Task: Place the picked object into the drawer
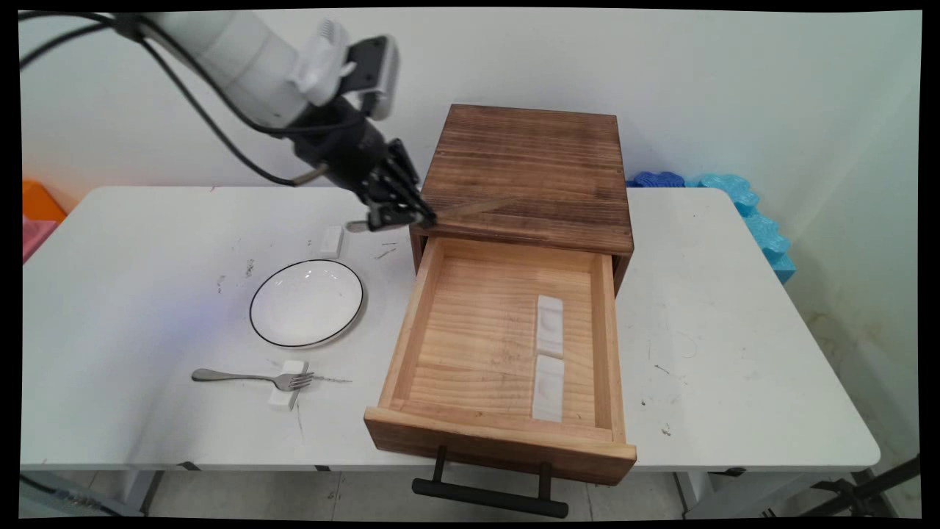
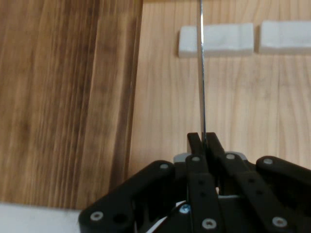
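Now gripper [image 1: 400, 213] clamped on thin knife [image 2: 201, 73], blade edge-on, hovering at drawer's [image 1: 470, 330] back-left corner. Blade's long axis points just above three o'clock, across the cabinet's top. Plate [image 1: 306, 303], fork [image 1: 250, 378] lie around seven o'clock.
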`<state>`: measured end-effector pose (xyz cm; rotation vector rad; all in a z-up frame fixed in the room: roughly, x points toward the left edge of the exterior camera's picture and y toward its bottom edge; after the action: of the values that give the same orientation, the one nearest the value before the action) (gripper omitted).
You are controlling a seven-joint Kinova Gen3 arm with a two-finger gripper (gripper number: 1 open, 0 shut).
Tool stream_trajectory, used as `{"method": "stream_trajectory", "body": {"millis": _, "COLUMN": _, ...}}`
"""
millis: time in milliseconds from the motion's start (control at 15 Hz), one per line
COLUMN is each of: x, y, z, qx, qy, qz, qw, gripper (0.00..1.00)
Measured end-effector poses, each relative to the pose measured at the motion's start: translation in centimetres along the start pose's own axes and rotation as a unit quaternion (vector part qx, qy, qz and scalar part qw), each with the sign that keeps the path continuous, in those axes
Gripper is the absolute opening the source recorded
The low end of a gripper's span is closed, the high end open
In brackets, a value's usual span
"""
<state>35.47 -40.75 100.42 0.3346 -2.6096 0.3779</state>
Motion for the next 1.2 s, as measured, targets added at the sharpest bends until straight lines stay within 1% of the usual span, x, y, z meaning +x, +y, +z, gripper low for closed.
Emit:
{"method": "stream_trajectory", "body": {"millis": 267, "x": 2.7, "y": 0.3, "z": 3.5, "qx": -0.007, "qy": 0.003, "qz": 0.007, "qw": 0.9999, "gripper": 0.0}}
{"method": "stream_trajectory", "body": {"millis": 600, "x": 4.7, "y": 0.8, "z": 7.9, "qx": -0.016, "qy": 0.003, "qz": 0.021, "qw": 0.9997, "gripper": 0.0}}
{"method": "stream_trajectory", "body": {"millis": 933, "x": 5.5, "y": 1.2, "z": 11.3, "qx": -0.022, "qy": 0.0, "qz": 0.032, "qw": 0.9992, "gripper": 0.0}}
{"method": "stream_trajectory", "body": {"millis": 1200, "x": 5.4, "y": 1.5, "z": 13.9, "qx": -0.026, "qy": -0.007, "qz": 0.038, "qw": 0.9989, "gripper": 0.0}}
